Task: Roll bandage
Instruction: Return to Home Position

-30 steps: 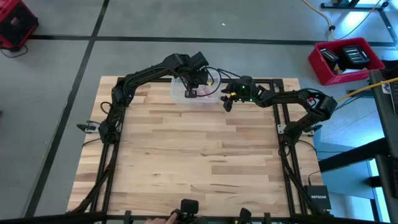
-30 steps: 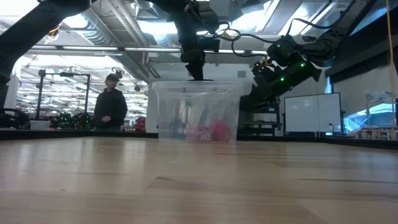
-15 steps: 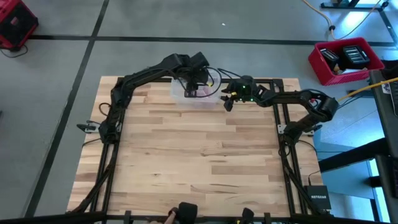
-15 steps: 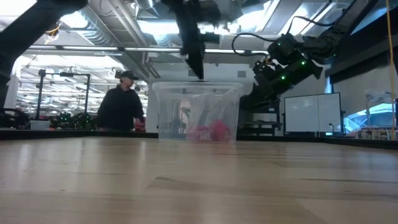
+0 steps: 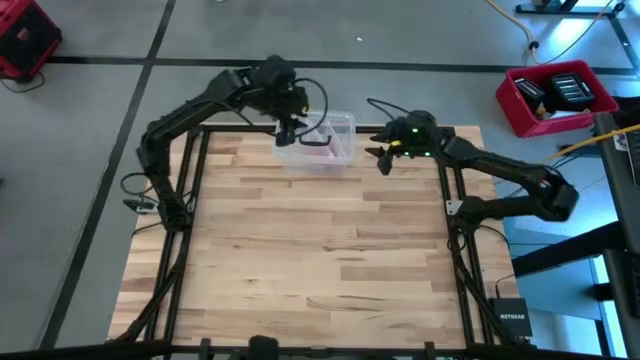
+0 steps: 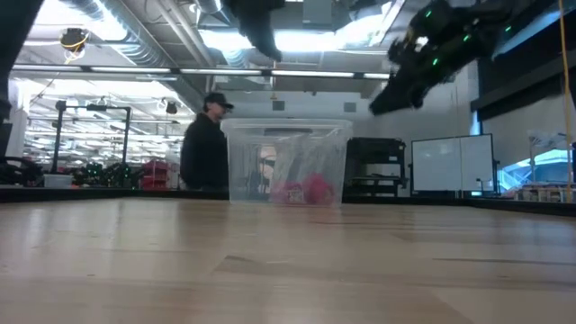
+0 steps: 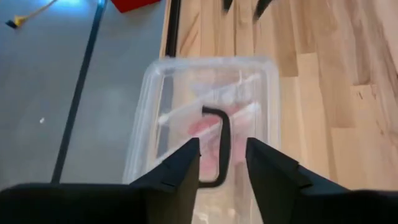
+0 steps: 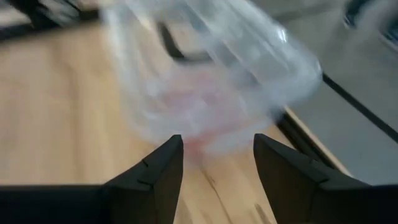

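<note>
High view, left to right: the left gripper [image 5: 290, 128] hangs over the left end of the box [image 5: 338, 126], a clear plastic one at the far edge of the table [image 5: 300, 250]. Its fingers are spread with nothing between them. The box is shut, with a black handle [image 7: 227, 149] on top. The left wrist view looks down past the two parted fingers [image 7: 184, 163] straight onto that handle.

The bandage [image 5: 320, 144] lies inside the box, a pink lump seen through the plastic. It is below the left gripper and a little to its right, and touches neither gripper.

Right of the box and apart from it, the right gripper [image 5: 383, 162] is held above the boards, its fingers likewise apart and empty. Green lights [image 5: 411, 130] glow on that arm's wrist, and the right wrist view has the box ahead of its fingers. On the floor past the table's far right corner stands a red bin [image 5: 555, 95].

Low view: a person [image 6: 205, 148] in dark clothes and a cap stands behind the table, at the box's left side. The bandage rests on the box's floor, right of centre. The left gripper is up at the picture's top edge above the box. The right gripper is higher than the box's top and off to its right. Open air separates each gripper from the box.
</note>
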